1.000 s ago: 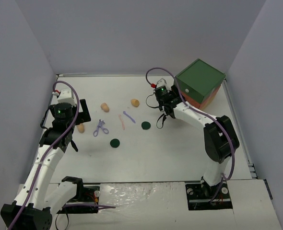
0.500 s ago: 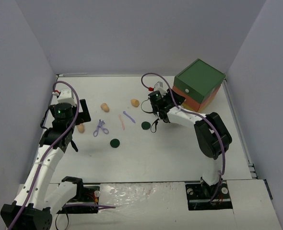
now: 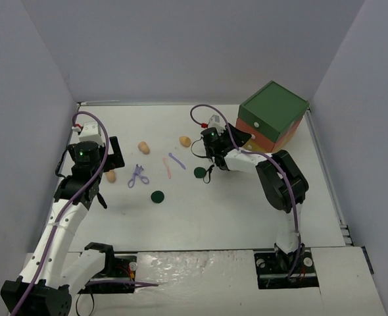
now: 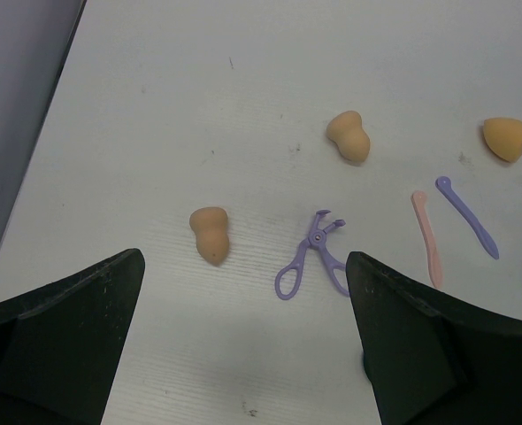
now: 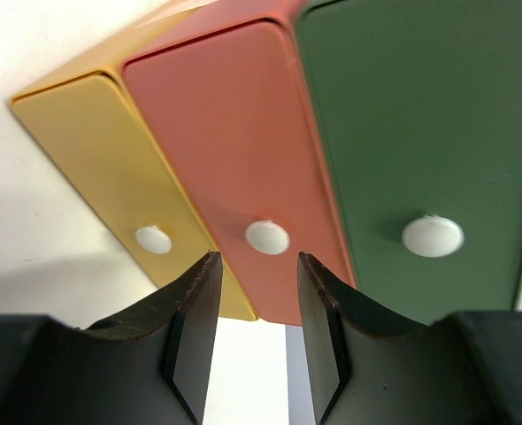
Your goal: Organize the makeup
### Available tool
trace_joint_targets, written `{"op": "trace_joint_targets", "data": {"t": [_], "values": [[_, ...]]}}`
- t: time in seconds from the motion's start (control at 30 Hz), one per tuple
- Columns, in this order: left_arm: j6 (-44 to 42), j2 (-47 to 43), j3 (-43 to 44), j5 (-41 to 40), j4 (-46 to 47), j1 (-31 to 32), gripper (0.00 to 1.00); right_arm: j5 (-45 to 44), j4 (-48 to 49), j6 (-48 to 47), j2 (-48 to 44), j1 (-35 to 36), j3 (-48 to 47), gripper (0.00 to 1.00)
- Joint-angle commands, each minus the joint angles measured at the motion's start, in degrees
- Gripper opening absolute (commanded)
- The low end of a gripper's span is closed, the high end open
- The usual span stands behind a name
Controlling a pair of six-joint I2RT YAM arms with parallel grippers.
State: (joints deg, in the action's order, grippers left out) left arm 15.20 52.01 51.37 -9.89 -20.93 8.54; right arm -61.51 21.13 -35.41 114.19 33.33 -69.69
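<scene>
Three tan sponges, two dark green discs, a lilac scissor-like tool, a pink stick and a lilac stick lie on the white table. My left gripper hangs open and empty above the left sponge and the scissor tool. My right gripper is open and empty, its fingertips just short of the white knob of the chest's red drawer. No dark sticks show.
The drawer chest stands at the back right, its yellow, red and green drawers shut. Grey walls close in the table on the left, back and right.
My right wrist has shifted left and turned, so its fingers now point at the chest's drawer fronts. The left arm and the makeup have not moved.
</scene>
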Motion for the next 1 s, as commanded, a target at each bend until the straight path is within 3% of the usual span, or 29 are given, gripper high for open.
{"op": "trace_joint_targets", "data": {"t": [0.0,0.7,0.97], "values": [[0.1,-0.5,2.2,0.0,2.0,-0.4,0.97,-3.7,6.2,-2.1,0.6,-0.9,-0.3,0.37],[0.0,-0.3,2.2,0.0,1.9,-0.4,0.97,-6.9,19.8,-12.6,3.8,-2.6,2.2,0.36],[0.1,-0.3,2.2,0.1,2.0,-0.4,0.97,-8.7,26.9,-17.6,4.8,-2.7,3.6,0.29]]}}
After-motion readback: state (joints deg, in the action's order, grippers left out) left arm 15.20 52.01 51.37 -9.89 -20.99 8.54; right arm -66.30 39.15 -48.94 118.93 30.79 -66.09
